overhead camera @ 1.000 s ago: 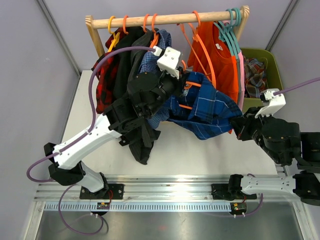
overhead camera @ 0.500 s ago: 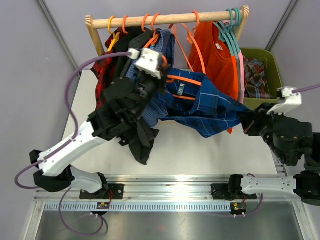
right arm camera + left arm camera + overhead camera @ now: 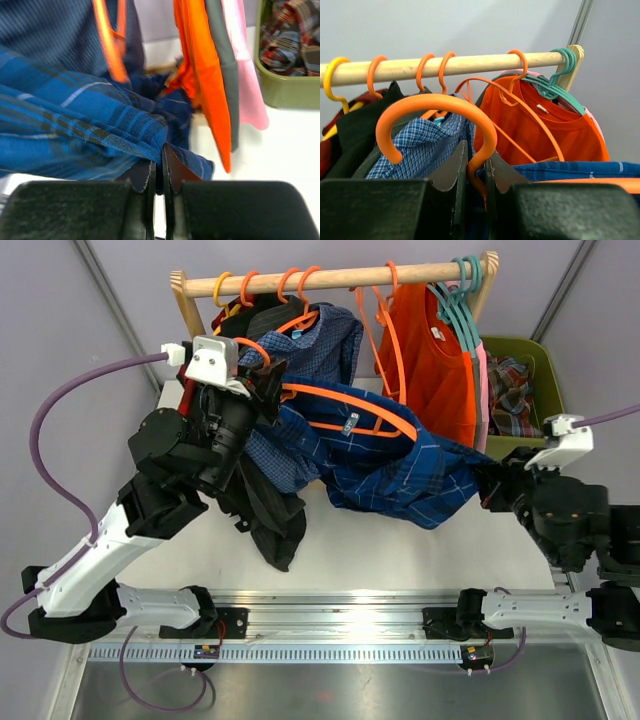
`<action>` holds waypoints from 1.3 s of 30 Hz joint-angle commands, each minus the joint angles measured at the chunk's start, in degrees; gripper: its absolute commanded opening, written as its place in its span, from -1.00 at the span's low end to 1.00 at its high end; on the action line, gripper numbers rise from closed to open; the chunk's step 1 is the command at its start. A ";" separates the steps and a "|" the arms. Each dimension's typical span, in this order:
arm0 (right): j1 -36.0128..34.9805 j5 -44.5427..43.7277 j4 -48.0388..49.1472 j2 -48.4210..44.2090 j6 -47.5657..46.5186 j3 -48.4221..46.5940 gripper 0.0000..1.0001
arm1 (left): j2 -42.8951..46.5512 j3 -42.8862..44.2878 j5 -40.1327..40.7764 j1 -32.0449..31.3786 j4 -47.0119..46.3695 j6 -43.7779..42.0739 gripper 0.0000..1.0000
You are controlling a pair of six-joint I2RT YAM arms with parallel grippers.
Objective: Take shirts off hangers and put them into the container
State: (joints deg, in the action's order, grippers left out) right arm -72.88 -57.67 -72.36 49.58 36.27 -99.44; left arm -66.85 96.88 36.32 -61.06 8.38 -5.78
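My left gripper [image 3: 262, 382] [image 3: 476, 172] is shut on the neck of an orange hanger [image 3: 345, 408] [image 3: 435, 107]. Its hook hangs free, below the wooden rail [image 3: 330, 280]. A dark blue plaid shirt [image 3: 390, 465] [image 3: 75, 120] is stretched between the two arms, with the hanger still partly inside it. On the shirt's right edge my right gripper [image 3: 487, 485] [image 3: 161, 170] is shut, pinching the cloth. The olive-green container [image 3: 548, 358] [image 3: 285, 90] stands at the back right with a plaid shirt [image 3: 510, 385] in it.
On the rail hang a red-black plaid shirt [image 3: 205, 400], a black shirt [image 3: 265, 515], a light blue check shirt [image 3: 325, 335], an orange shirt [image 3: 440, 360] and a pink one [image 3: 482, 390]. Empty orange and teal hangers [image 3: 460, 285] hang among them.
My left gripper has pulled the orange hanger to the left and away from the right arm. The blue plaid shirt has stretched out between the arms. The right gripper has kept its hold.
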 commanded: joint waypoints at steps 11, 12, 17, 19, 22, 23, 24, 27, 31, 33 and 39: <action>0.72 -3.50 -19.93 1.21 -0.59 7.41 -1.00 | 10.69 -1.96 -1.33 2.17 3.04 12.01 -1.00; 0.81 -3.50 -19.75 1.65 -0.50 7.68 -1.00 | 10.60 -2.05 -2.12 2.17 4.61 14.28 -1.00; 0.72 -1.31 -13.61 3.41 -4.63 11.01 -1.00 | 9.02 -6.96 -17.30 1.65 7.61 26.59 -1.00; 0.81 -1.13 -12.29 4.20 -5.42 11.37 -1.00 | 9.02 -11.51 -22.23 -1.32 4.55 30.38 -1.00; 0.81 0.01 -11.84 5.34 -5.16 12.51 -1.00 | 11.03 -17.66 -26.53 -4.94 -2.13 33.11 -1.00; 0.81 0.27 -11.75 5.70 -5.33 13.47 -1.00 | 11.65 -18.39 -28.30 -5.12 -3.27 34.07 -1.00; 0.72 0.54 -11.58 6.05 -5.16 13.83 -1.00 | 12.09 -19.18 -29.88 -5.30 -5.37 35.82 -1.00; 0.81 1.33 -10.62 7.98 -4.63 15.32 -1.00 | 13.75 -21.38 -33.85 -5.39 -8.11 38.12 -1.00; 0.72 2.30 -8.86 10.26 -4.63 16.91 -1.00 | 15.61 -23.22 -39.01 -5.39 -13.12 41.02 -1.00; 0.81 2.21 -8.77 11.49 -4.19 17.61 -1.00 | 16.66 -25.16 -41.49 -5.39 -17.23 43.91 -1.00; 1.25 2.56 -7.19 14.49 -3.40 20.07 -1.00 | 20.61 -31.30 -47.04 -5.47 -28.40 49.89 -1.00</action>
State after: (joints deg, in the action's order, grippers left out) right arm -72.29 -54.76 -77.56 63.92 31.97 -80.42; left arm -48.64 67.46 -4.86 -66.17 -6.20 37.78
